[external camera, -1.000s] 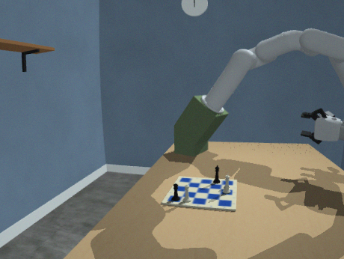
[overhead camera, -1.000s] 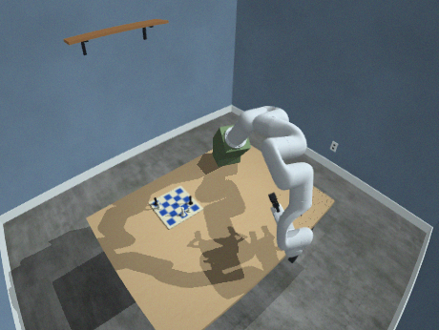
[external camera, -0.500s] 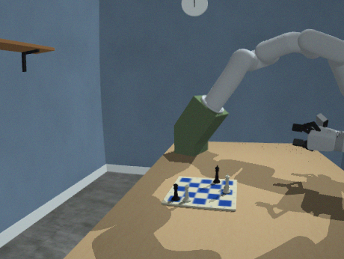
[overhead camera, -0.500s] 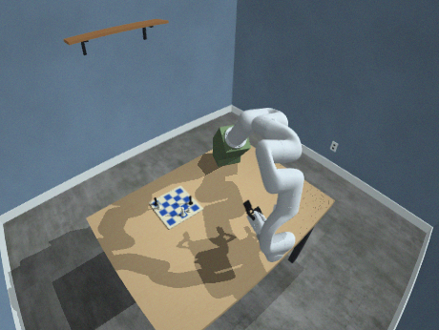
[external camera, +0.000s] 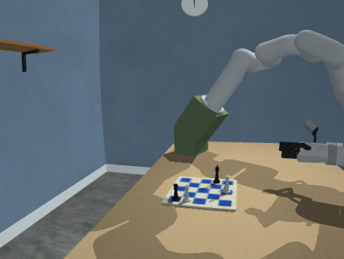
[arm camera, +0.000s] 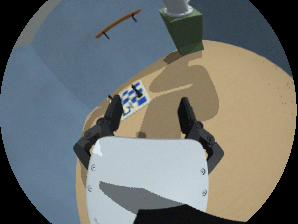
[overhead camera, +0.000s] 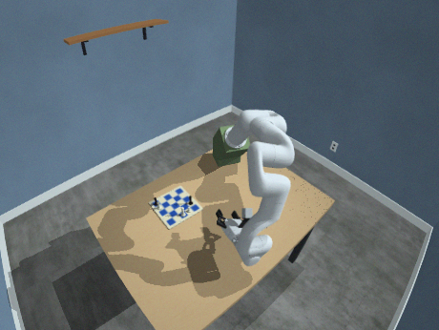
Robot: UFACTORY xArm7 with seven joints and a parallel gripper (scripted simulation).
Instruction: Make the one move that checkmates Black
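A small blue-and-white chessboard [overhead camera: 173, 200] [external camera: 203, 194] [arm camera: 135, 95] lies on the wooden table [overhead camera: 296, 200] [external camera: 224, 232]. In the exterior view a tall black piece [external camera: 217, 174] and a white piece [external camera: 226, 184] stand at the board's far right. A short black piece [external camera: 176, 192] and a white piece [external camera: 186, 193] stand at its near left corner. My gripper [overhead camera: 225, 217] [external camera: 287, 150] [arm camera: 150, 102] is open and empty. It hovers above the table to the right of the board, well apart from it, fingers pointing toward it. The square letters are too small to read.
The arm's green base block [overhead camera: 226, 148] [external camera: 194, 129] [arm camera: 182, 26] stands at the table's far corner behind the board. The arm's elbow [overhead camera: 255, 248] arches high above the table's right side. A wall shelf [overhead camera: 114, 32] is far off.
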